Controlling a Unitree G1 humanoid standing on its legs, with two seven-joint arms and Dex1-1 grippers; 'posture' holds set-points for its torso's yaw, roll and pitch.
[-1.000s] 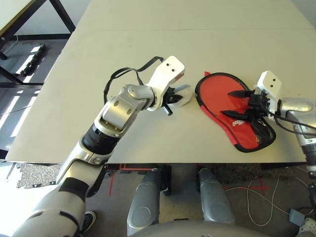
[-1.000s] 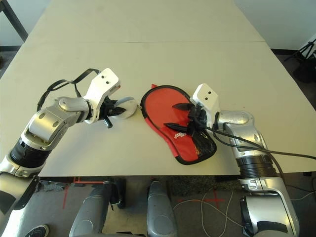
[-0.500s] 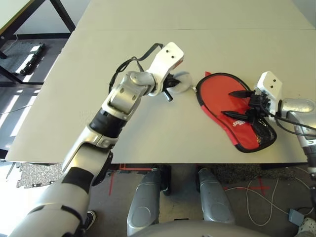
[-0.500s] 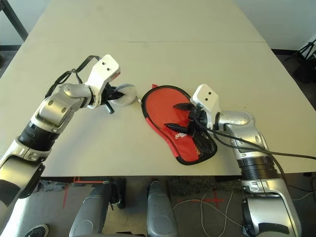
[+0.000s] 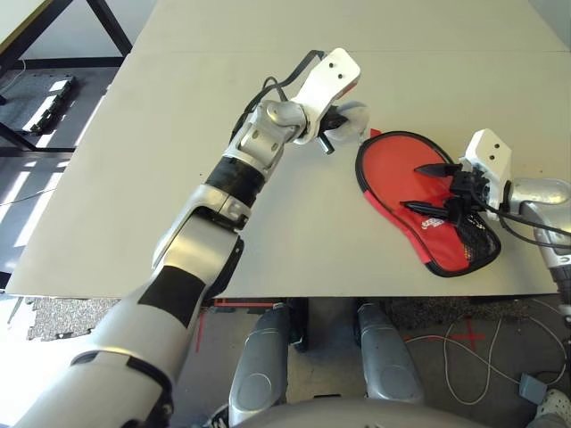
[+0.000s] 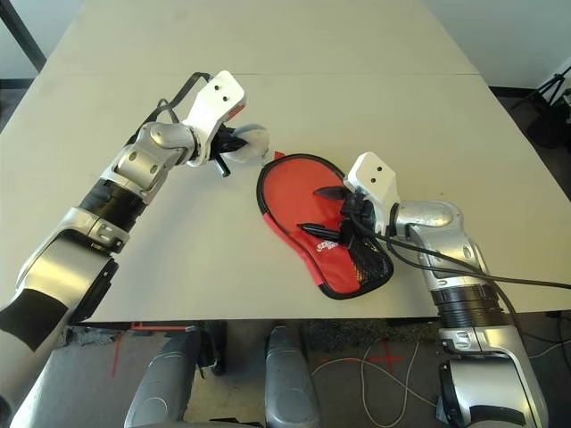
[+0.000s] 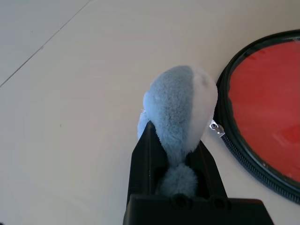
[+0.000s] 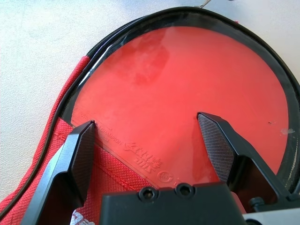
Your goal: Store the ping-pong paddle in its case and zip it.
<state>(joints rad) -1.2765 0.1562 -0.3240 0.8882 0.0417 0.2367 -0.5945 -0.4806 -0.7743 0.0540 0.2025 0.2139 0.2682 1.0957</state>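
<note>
I see the pale table (image 5: 134, 178) spanning the whole view, with the red case (image 5: 419, 209) lying flat near its front edge on my right side. The case's clear flap is closed at the round end, and the ping-pong paddle (image 8: 187, 103) sits inside it, its red rubber face showing within the black trim. My right gripper (image 5: 434, 187) hovers over the case's middle, its two black fingers (image 8: 77, 154) spread wide on either side of the paddle face and holding nothing. My left gripper (image 5: 335, 135) reaches across the table to just beside the round end of the case, its jaws pinched narrow on a fluffy light-blue and white plush toy. The smallest thing I can make out is the silver zipper pull (image 7: 215, 127) at the case's rim, just beside the toy.
</note>
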